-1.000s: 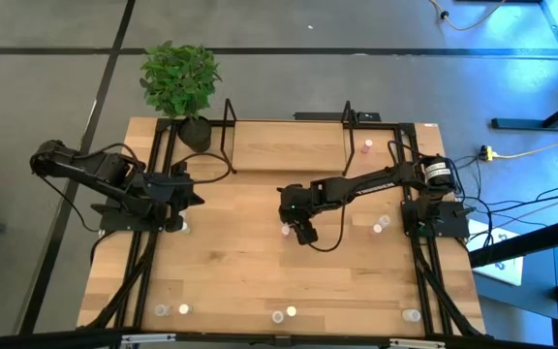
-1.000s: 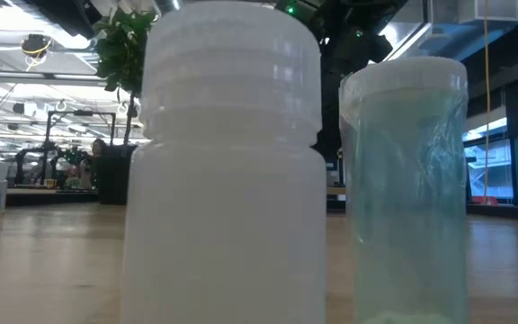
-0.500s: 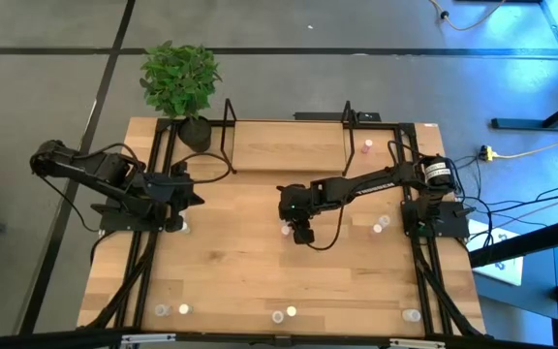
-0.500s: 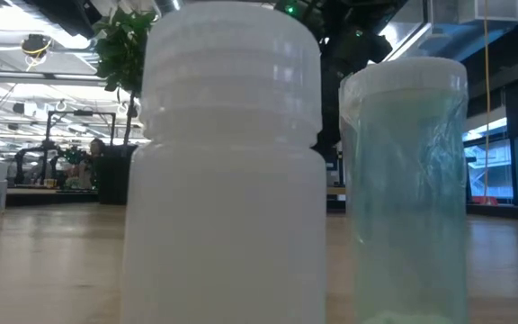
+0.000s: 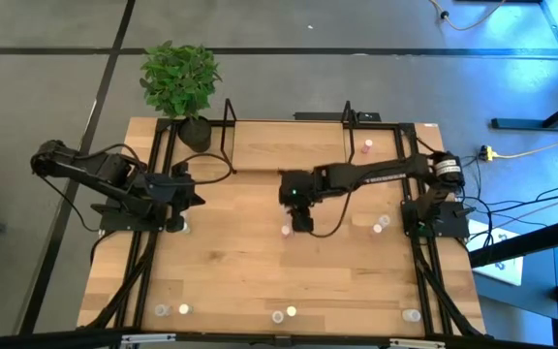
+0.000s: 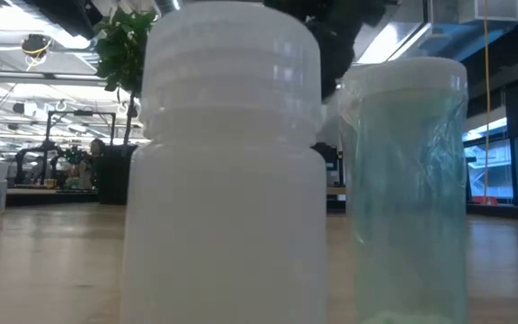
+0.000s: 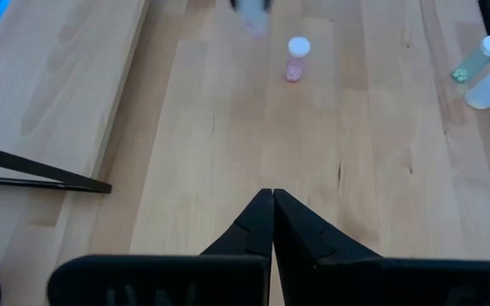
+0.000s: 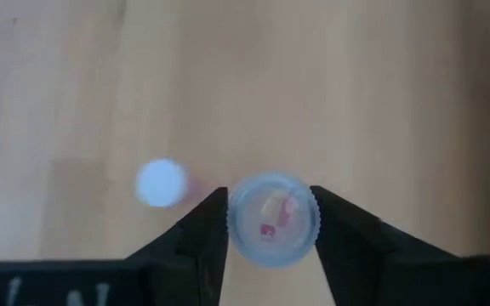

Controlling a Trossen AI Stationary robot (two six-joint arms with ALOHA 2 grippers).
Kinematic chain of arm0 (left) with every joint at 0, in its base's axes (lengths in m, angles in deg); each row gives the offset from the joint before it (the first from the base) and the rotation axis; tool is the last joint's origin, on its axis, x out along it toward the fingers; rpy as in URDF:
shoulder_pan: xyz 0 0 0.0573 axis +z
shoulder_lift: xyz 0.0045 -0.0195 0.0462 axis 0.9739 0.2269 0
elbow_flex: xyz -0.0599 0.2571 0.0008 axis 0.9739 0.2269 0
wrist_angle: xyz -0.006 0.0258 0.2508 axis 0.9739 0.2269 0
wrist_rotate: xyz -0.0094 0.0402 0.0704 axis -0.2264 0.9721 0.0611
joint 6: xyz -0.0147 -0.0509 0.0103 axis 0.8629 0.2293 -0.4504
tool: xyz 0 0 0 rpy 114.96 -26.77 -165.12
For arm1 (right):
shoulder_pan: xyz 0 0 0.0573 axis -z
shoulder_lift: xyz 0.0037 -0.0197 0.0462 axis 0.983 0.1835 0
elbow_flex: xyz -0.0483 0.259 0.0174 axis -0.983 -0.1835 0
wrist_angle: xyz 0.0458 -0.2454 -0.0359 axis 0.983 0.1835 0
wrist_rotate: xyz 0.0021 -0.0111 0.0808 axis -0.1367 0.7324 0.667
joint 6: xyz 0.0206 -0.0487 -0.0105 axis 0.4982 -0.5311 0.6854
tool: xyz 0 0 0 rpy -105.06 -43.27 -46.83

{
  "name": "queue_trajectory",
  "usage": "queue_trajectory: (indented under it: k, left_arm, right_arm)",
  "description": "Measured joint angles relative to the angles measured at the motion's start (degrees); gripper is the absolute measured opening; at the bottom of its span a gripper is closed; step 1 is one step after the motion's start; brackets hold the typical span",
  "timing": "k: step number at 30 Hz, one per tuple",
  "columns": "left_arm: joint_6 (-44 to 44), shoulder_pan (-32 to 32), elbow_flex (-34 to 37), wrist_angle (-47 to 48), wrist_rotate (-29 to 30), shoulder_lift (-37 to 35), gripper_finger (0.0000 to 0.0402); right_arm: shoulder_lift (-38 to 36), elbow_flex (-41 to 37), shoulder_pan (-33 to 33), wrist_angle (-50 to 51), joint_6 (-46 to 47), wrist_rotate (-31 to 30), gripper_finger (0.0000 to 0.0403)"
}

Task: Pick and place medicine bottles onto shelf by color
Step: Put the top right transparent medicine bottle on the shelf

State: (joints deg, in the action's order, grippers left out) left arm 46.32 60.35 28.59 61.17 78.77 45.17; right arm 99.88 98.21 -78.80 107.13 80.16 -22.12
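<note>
One camera looks straight down from high up and sees the whole table [image 5: 260,271]. One sits low on the tabletop, right behind two bottles [image 6: 227,171] (very close). Each wrist camera looks past its own fingers at the wood. The left wrist and high views share a pink bottle [image 7: 297,58].

we see a pale wooden table [image 5: 260,281] with light grain, a green leafy plant [image 5: 179,78] in a black pot, black arms, a pink-tinted bottle [image 7: 297,59] with a white cap, and a clear bottle [image 8: 272,218] showing pink and yellow pills inside.
</note>
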Motion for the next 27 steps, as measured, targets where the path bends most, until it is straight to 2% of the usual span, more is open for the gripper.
queue_trajectory:
  k: [7, 12, 18, 27]
  left_arm:
    - [0.4, 0.0, 0.0, -0.1, 1.0, 0.7, 0.0]
    - [2.9, 0.0, 0.0, -0.1, 6.1, 1.1, 0.0]
    - [3.5, 0.0, 0.0, -0.5, 12.9, 1.2, 0.0]
    - [3.5, 0.0, 0.0, -0.4, 13.5, 1.2, 0.0]
  right_arm:
    - [-0.5, 7.8, 5.3, 9.2, -1.8, -1.9, 0.0154]
    - [-0.4, 11.3, 10.8, 11.8, -2.1, -2.0, 0.0153]
    - [-0.4, 12.8, 18.3, 12.3, 0.7, -1.9, 0.0153]
    - [-0.2, 12.4, 29.6, 11.0, 9.3, -3.0, 0.0156]
